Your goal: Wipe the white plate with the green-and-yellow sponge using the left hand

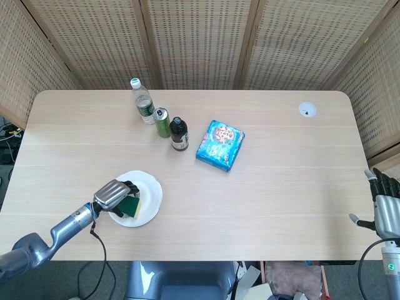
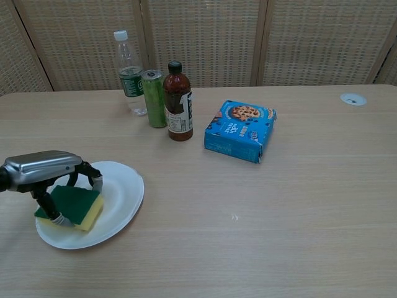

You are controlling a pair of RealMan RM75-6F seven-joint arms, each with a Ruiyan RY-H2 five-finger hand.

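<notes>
The white plate [image 1: 147, 194] [image 2: 121, 192] lies near the table's front left. On its left part rests the green-and-yellow sponge [image 1: 130, 206] [image 2: 75, 205], green face up. My left hand [image 1: 112, 195] [image 2: 44, 171] grips the sponge from above, fingers curled around its edges. My right hand [image 1: 386, 203] stays off the table's right front corner with fingers apart, holding nothing; the chest view does not show it.
Behind the plate stand a clear water bottle [image 1: 143, 102] [image 2: 129, 74], a green can [image 1: 162, 122] [image 2: 154, 98] and a dark sauce bottle [image 1: 179, 134] [image 2: 178, 102]. A blue cookie box [image 1: 220, 144] [image 2: 240, 130] lies mid-table. A white grommet [image 1: 307, 110] [image 2: 353, 99] is at the far right.
</notes>
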